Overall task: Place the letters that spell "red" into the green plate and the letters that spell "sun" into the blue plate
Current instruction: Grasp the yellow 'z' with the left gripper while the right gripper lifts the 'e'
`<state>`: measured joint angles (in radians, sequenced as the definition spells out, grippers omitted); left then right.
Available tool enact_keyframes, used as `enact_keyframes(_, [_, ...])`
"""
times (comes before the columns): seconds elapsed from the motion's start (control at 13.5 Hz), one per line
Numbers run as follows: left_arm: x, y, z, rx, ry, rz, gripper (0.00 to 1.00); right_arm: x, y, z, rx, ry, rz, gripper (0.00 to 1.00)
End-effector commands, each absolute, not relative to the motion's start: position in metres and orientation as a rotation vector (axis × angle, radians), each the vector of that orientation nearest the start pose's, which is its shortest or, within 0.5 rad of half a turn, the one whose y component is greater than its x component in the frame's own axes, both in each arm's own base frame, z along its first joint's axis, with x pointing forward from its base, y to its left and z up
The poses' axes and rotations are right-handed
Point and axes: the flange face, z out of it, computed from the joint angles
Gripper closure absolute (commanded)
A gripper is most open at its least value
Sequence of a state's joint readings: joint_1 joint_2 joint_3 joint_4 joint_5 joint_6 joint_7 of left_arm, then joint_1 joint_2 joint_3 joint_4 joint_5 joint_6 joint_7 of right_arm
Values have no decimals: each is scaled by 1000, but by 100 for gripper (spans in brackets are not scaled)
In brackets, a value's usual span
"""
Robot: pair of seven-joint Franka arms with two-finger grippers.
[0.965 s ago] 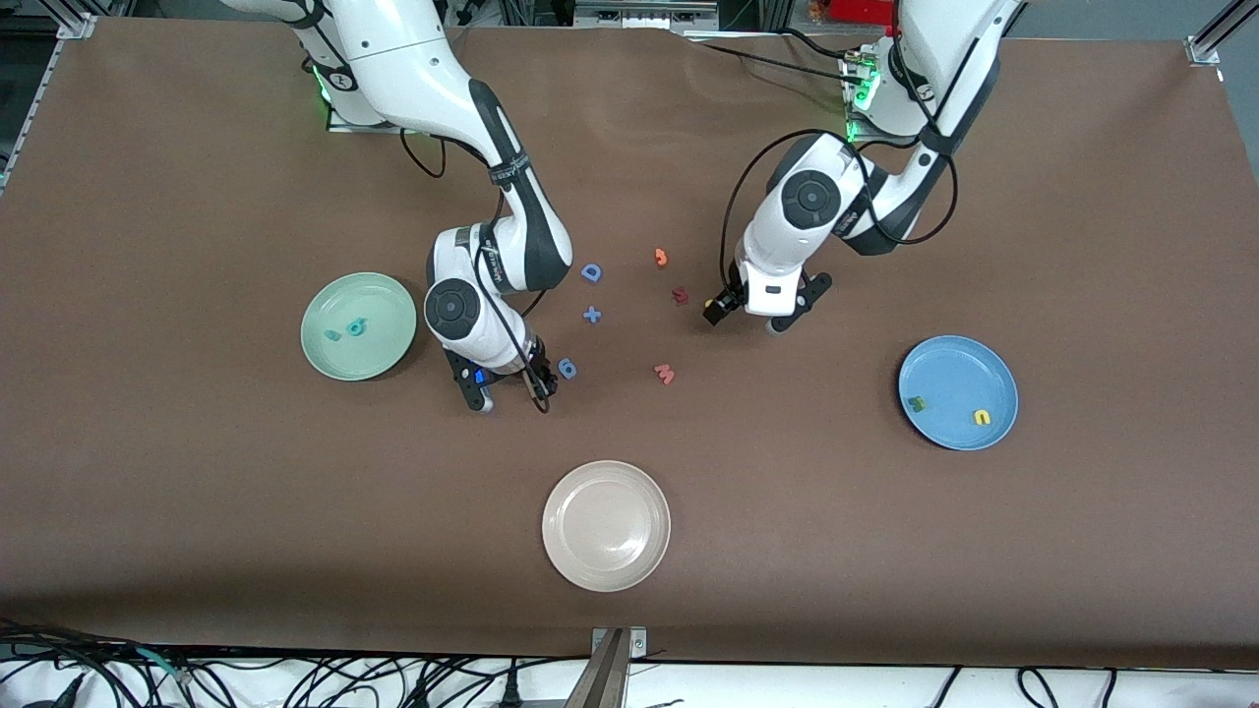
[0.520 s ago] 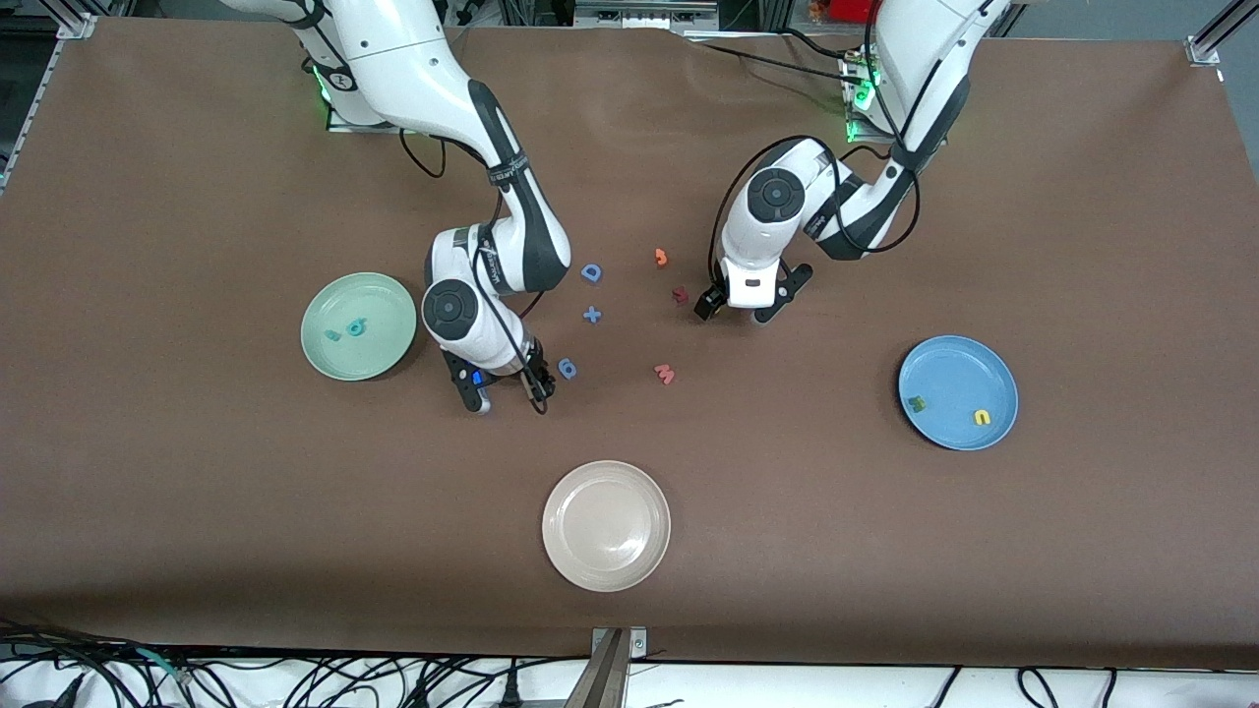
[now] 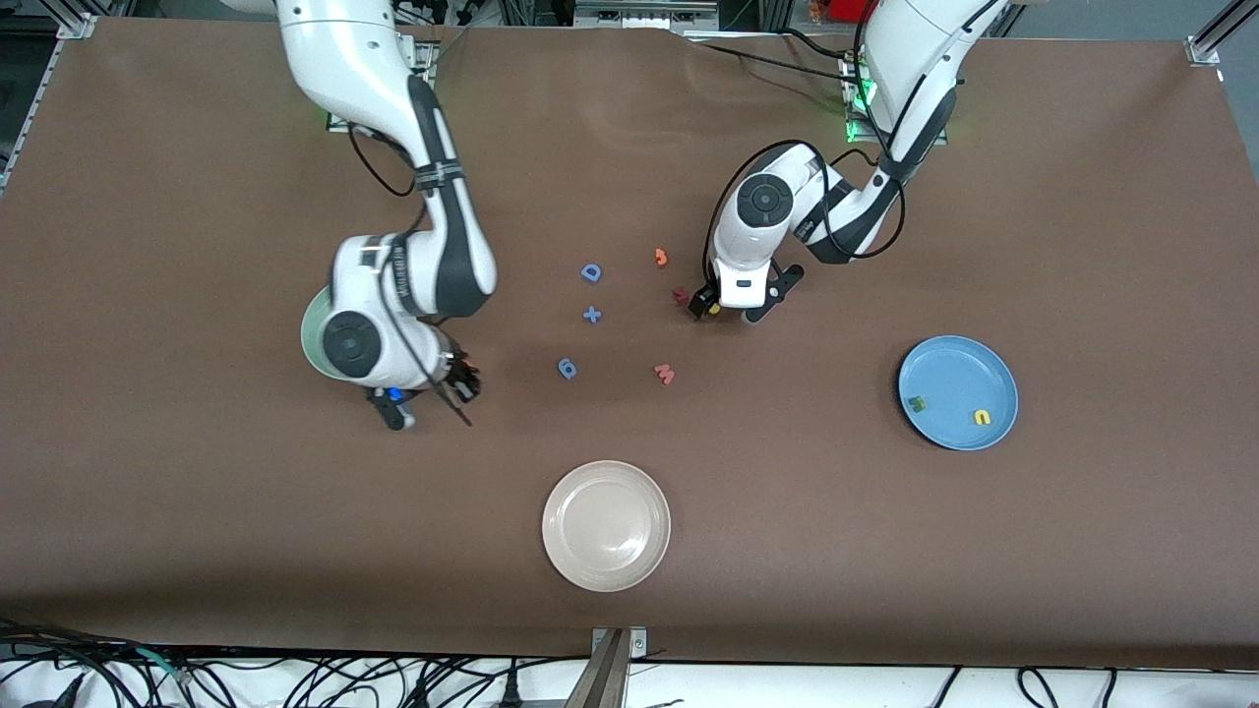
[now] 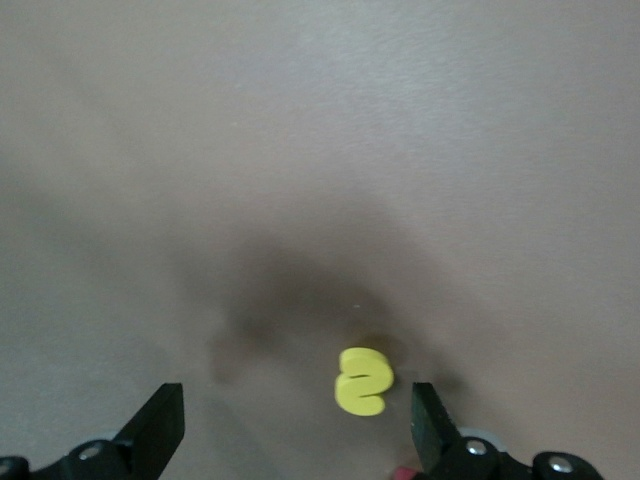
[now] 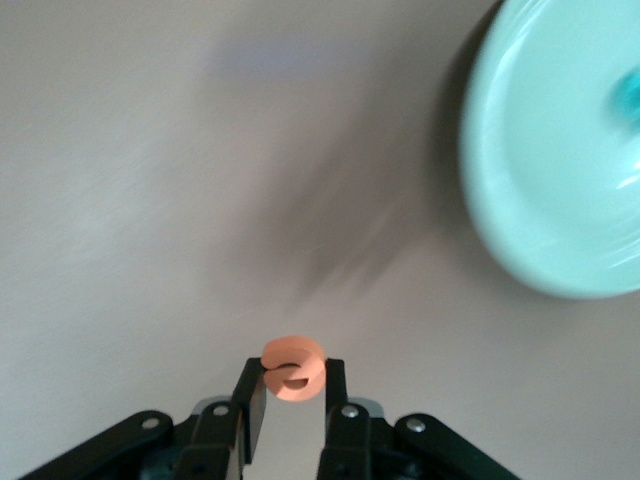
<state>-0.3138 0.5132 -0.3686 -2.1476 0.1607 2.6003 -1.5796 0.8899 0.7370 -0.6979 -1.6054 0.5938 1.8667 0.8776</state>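
My right gripper (image 3: 460,381) is shut on the orange "e" (image 5: 293,368) and hangs over bare table beside the green plate (image 3: 309,339), which the arm mostly covers in the front view. In the right wrist view the green plate (image 5: 540,170) holds a teal letter (image 5: 628,95) near its middle. My left gripper (image 4: 295,430) is open and low around the yellow "s" (image 4: 363,381), which lies on the table close to one finger (image 4: 430,425). The blue plate (image 3: 959,369) holds the dark green "n" (image 3: 917,402) and the yellow "u" (image 3: 982,417).
Loose pieces lie mid-table: a blue "D" (image 3: 590,272), a blue plus (image 3: 591,315), a blue "6" (image 3: 567,368), a salmon "W" (image 3: 665,373), an orange piece (image 3: 661,257) and a dark red piece (image 3: 679,294) right beside the left gripper. A beige plate (image 3: 606,525) sits nearer the front camera.
The right arm has swung away from the blue "6" toward the green plate, carrying the orange "e". The left gripper has shifted toward the dark red piece, over the yellow "s".
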Motion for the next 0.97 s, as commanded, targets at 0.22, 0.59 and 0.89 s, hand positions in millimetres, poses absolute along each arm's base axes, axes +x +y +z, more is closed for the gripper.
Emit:
enact_keyframes(0.22, [443,-369,170,-2929,-1200,102,2,596,106,241,-3013,1022,679,97])
enact_keyframes(0.59, [441,-369,165,-2911,-1217,97,70,569,97,205,-3009,969,800,96])
enact_keyframes(0.89, [447,-370,169,-2936,-1176,64,100,562,94,186,-3030,951,787,91])
